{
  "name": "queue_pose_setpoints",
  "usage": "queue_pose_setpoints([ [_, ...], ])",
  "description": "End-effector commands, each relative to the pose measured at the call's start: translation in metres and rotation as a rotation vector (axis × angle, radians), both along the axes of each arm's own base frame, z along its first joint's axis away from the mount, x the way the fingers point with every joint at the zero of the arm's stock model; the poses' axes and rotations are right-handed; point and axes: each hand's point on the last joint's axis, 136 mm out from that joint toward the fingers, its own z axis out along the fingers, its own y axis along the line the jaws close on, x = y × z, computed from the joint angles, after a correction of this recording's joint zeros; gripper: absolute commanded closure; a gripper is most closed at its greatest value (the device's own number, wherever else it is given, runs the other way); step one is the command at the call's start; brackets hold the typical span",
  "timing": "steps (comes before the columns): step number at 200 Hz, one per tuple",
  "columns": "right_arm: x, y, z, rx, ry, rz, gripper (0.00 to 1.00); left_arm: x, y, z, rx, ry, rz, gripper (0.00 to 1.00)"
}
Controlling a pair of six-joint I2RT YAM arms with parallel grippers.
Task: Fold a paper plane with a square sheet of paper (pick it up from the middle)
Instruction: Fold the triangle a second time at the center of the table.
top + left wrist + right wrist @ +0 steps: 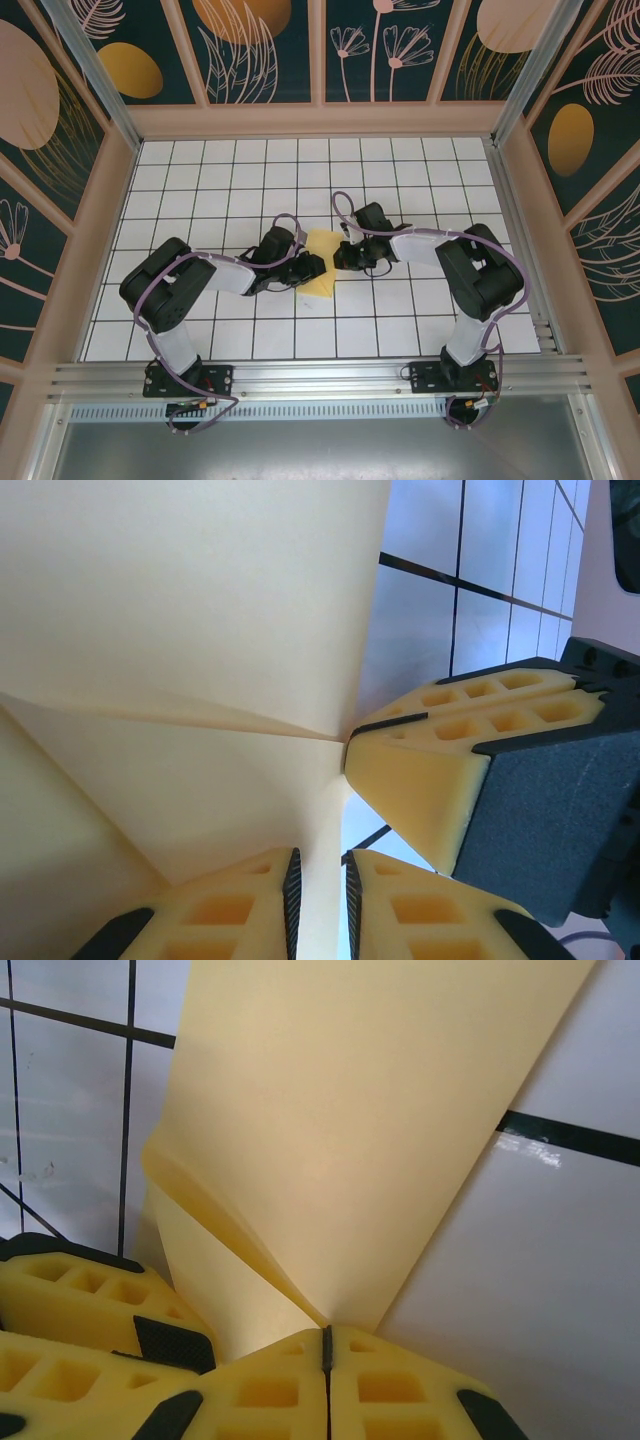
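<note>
pale-yellow material: the square sheet of paper [322, 262] is thin and partly folded, with one crease and a raised flap visible in the wrist views.
sheet location: mid-desk [400, 180], between the two tools; its near corner appears to rest on the white grid tiles.
left tool [318, 865]: part open at the sheet; a strip of paper runs through the narrow slot between its pads [230, 910].
right tool [326, 1332]: clamped tight on the sheet's edge where the crease ends; the paper leaves the seam between its pads [400, 1385].
tool spacing: the two tools are just beside each other, only the right one gripping near the end of the fold.
risk, tearing: judged likely if the right tool pulls or twists, since only it pinches the thin paper.
risk, skewed crease: if one tool slides along the edge, the flap may land off the centre line and the finished fold comes out lopsided.
risk, slip: a shallow pinch may release the sheet, and the flap would spring open.
risk, collision: pads this near may knock together on the next move.
task stage: judged early to mid fold; no dart shape yet.
</note>
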Motion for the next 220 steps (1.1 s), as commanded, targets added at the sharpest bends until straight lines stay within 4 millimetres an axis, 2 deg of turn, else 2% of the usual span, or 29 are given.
queue_pose_setpoints([
  [1,0.008,0.011,0.016,0.046,-0.05,0.035,0.93,0.001,-0.001,-0.005,0.028,-0.005,-0.005,0.77],
  [220,0.013,0.007,-0.003,-0.014,-0.028,0.016,0.92,-0.002,0.009,-0.021,0.096,0.048,0.026,0.78],
])
